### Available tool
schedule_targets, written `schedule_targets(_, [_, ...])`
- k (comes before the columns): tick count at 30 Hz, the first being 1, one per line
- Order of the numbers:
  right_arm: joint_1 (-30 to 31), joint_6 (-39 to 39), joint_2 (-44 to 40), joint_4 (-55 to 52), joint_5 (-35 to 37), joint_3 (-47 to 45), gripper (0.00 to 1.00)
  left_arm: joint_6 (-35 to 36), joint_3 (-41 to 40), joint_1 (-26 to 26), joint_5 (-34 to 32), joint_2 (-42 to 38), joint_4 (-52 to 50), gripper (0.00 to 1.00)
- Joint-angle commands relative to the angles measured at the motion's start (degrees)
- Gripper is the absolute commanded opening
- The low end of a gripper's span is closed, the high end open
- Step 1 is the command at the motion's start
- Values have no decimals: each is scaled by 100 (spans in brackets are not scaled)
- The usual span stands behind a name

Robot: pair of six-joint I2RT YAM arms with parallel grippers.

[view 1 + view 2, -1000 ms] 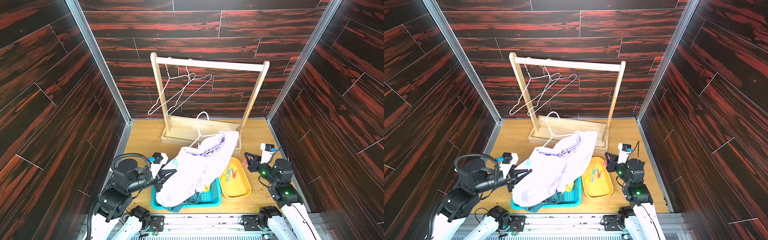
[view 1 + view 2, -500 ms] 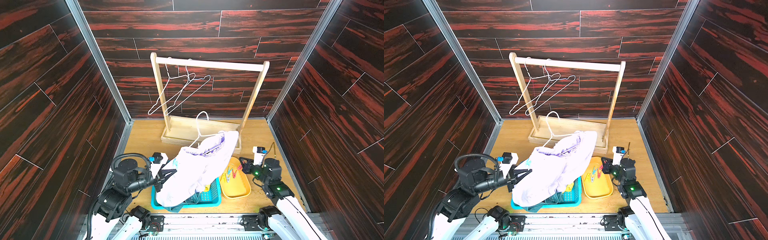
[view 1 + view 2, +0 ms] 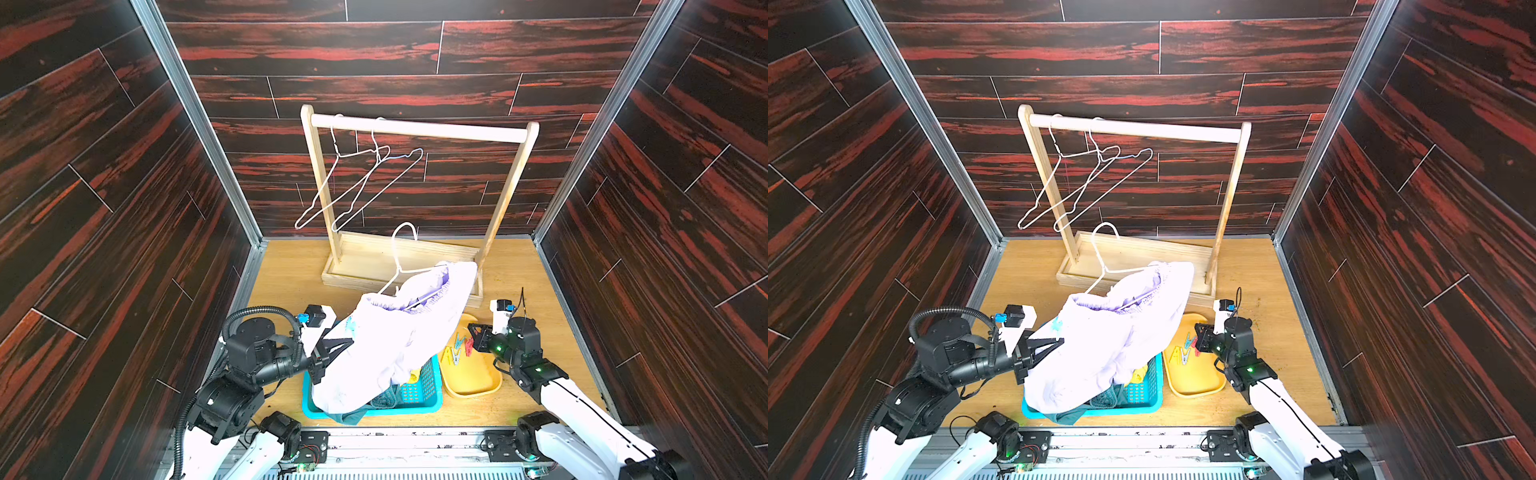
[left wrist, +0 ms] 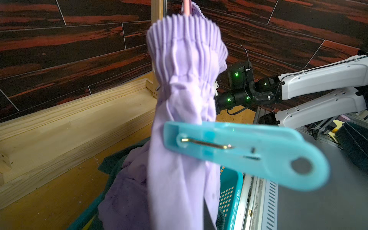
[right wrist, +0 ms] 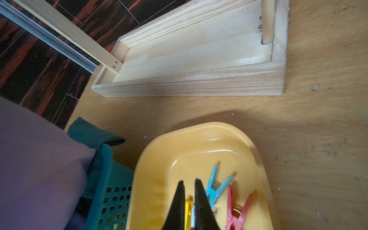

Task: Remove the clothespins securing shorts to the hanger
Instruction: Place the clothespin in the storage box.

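**One pin left on the lavender pair, right hand holding another over the tray**

My left hand (image 3: pixel 348 344) is pinched together at the near edge of the lavender shorts (image 3: pixel 399 332), where the cloth wraps a corner of the wire hanger (image 3: pixel 398 259). The hanger's hook is free in the air, off the wooden rack (image 3: pixel 415 129), so I judge that this pinch carries the whole bundle. Whether the wire is in it as well as the cloth, I cannot tell. I hold it tilted above the teal basket (image 3: pixel 415 392) so that the shorts, once loose, can drop in with the yellow shorts (image 3: pixel 413 376) and dark green shorts (image 3: pixel 382 401) lying there.

A light-blue clothespin (image 4: pixel 239 151) is clipped on the lavender cloth just beside that pinch. In the left wrist view it fills the foreground, nose biting the fabric and tail pointing away. By my reading, that is the one left to take off.

My right hand (image 5: pixel 188 180) hangs low over the yellow tray (image 5: pixel 199 137), its fingers (image 5: pixel 179 201) drawn almost together with a red-pink pin between them. Beneath lie a blue pin (image 5: pixel 216 185), a red-pink pin (image 5: pixel 237 211) and a yellow pin (image 5: pixel 188 207). The tray sits just beside the basket on the tabletop (image 3: pixel 291 282), handy for drops. Next, the right hand needs to open, cross to the light-blue clothespin and squeeze its tail.
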Motion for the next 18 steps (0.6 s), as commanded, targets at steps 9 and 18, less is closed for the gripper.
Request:
schedule_targets(9, [118,-81,313,78,187,9,16,44,20,-7,13,-14,126,0])
schedule_targets(18, [184,-134,252,-60,304,62,33,19,-1,-14,12,-43,117,0])
